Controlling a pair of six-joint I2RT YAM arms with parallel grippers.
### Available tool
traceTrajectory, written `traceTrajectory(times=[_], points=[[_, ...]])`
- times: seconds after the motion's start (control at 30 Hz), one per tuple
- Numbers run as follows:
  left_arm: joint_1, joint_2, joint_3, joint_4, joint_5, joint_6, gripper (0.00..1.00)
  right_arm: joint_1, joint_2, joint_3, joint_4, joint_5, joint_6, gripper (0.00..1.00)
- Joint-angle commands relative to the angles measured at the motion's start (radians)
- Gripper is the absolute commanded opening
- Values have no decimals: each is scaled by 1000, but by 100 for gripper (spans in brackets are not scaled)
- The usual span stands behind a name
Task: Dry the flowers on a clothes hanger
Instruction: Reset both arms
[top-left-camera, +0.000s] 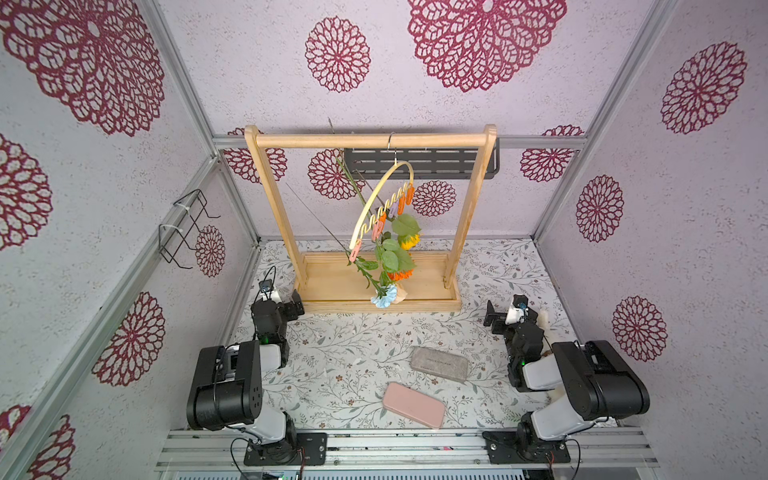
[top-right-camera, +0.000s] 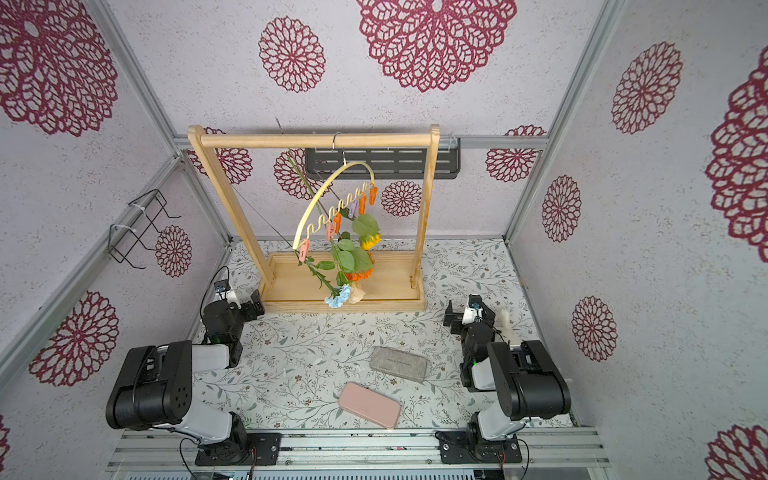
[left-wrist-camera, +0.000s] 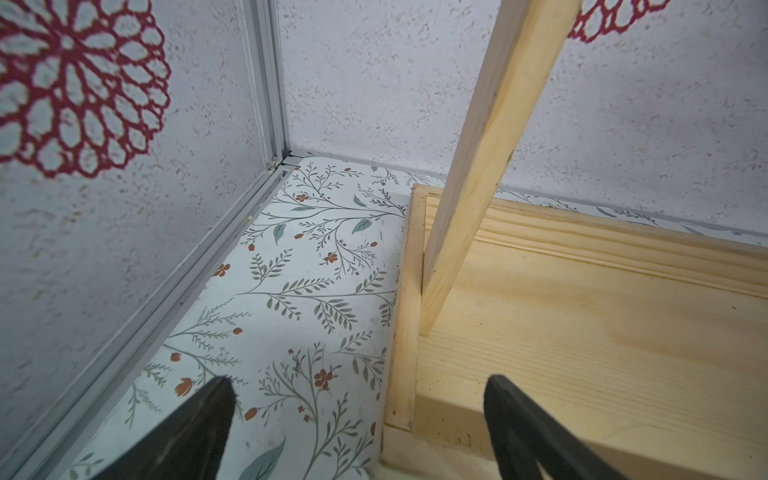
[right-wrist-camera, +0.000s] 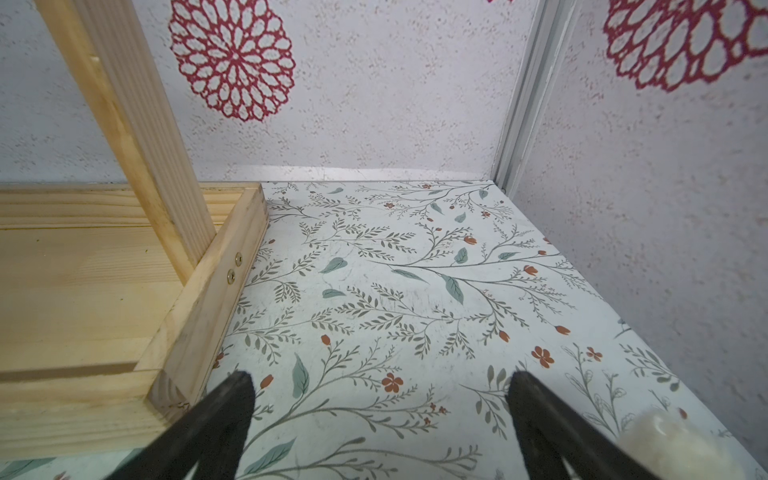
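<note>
The pale yellow clothes hanger (top-left-camera: 376, 198) (top-right-camera: 318, 196) hangs tilted by its metal hook from the top bar of the wooden rack (top-left-camera: 370, 140). The flowers are clipped to its wavy bar and hang heads down: a yellow sunflower (top-left-camera: 409, 241), an orange bloom (top-left-camera: 401, 274), a light blue bloom (top-left-camera: 384, 296) and a cream rose (top-left-camera: 400, 293). My left gripper (top-left-camera: 289, 305) (left-wrist-camera: 359, 379) stands open and empty at the rack base's left front corner. My right gripper (top-left-camera: 494, 318) (right-wrist-camera: 380, 374) is open and empty over the tabletop beside the base's right end.
A grey case (top-left-camera: 439, 363) and a pink case (top-left-camera: 413, 405) lie on the floral tabletop between the arms. A black wire rack (top-left-camera: 183, 226) is on the left wall, a black shelf (top-left-camera: 419, 163) on the back wall. A white fluffy lump (right-wrist-camera: 673, 440) sits by the right arm.
</note>
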Motion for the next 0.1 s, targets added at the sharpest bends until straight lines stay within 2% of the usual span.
traceTrajectory(times=[0.0, 0.07], points=[[-8, 4, 17, -1, -7, 5, 97, 0, -12, 23, 18, 3, -9, 99], [-7, 0, 12, 3, -7, 4, 97, -1, -12, 24, 16, 3, -9, 99]])
